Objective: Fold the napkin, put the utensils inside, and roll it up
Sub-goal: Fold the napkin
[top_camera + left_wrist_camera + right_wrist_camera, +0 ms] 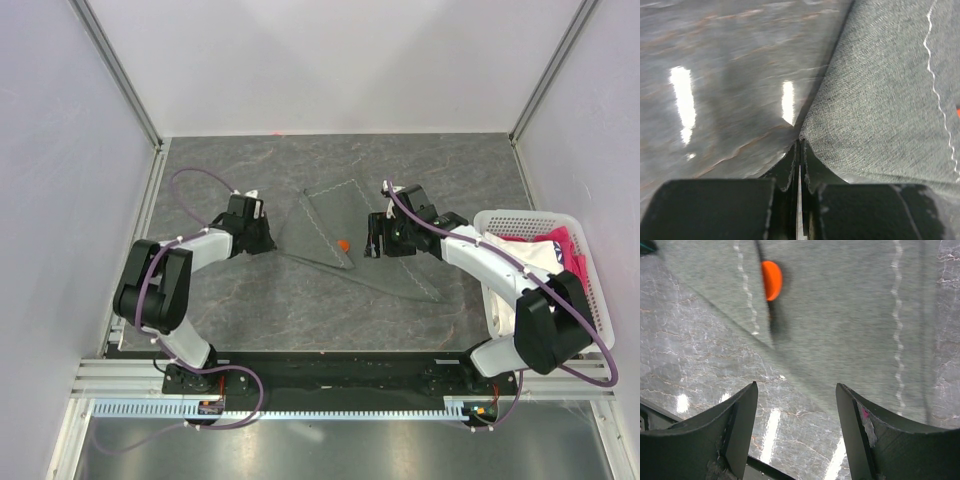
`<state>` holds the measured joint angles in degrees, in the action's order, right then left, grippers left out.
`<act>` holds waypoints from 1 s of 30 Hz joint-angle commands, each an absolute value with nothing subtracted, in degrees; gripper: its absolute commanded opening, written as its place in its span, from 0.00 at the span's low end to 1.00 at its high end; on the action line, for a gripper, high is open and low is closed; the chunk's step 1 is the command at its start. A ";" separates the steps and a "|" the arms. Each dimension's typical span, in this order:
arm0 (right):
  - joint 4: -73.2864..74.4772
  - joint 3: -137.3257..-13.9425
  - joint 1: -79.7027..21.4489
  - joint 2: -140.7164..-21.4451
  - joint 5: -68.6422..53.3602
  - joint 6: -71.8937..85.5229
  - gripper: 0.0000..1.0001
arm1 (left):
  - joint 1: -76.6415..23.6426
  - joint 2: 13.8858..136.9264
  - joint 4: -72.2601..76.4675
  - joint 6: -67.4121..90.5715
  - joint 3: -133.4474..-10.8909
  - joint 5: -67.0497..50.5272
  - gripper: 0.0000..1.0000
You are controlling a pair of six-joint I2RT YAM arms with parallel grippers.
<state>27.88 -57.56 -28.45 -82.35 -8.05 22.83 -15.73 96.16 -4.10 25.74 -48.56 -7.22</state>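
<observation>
Your left gripper [266, 238] stretches in low from mid-left, fingers pinched tight on the left edge of the folded dark grey cloth napkin [325, 218] at centre frame. Your right gripper [374, 243] hovers just right of it, fingers apart, near a small orange plastic utensil [343, 244] peeking out of the fold.

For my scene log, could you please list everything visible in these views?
napkin: one, dark grey, folded, table centre.
utensil: one orange end showing, poking from under the napkin's fold.
basket: one, white, table's right edge.
fabrics: white and pink, inside the basket.
table: one, grey marbled.
left arm: one, black and white, jaws shut on the napkin's left corner.
right arm: one, black and white, jaws open at the napkin's right side.
</observation>
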 commanded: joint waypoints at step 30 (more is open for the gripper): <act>27.16 -44.47 -33.13 -74.09 -4.05 33.84 0.71 | -6.68 70.23 -21.44 29.01 -48.59 -4.57 0.90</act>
<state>27.57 -44.84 -33.15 -74.35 -5.87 32.12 -7.44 72.31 -17.87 32.40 -43.70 -0.91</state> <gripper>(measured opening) 0.712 0.898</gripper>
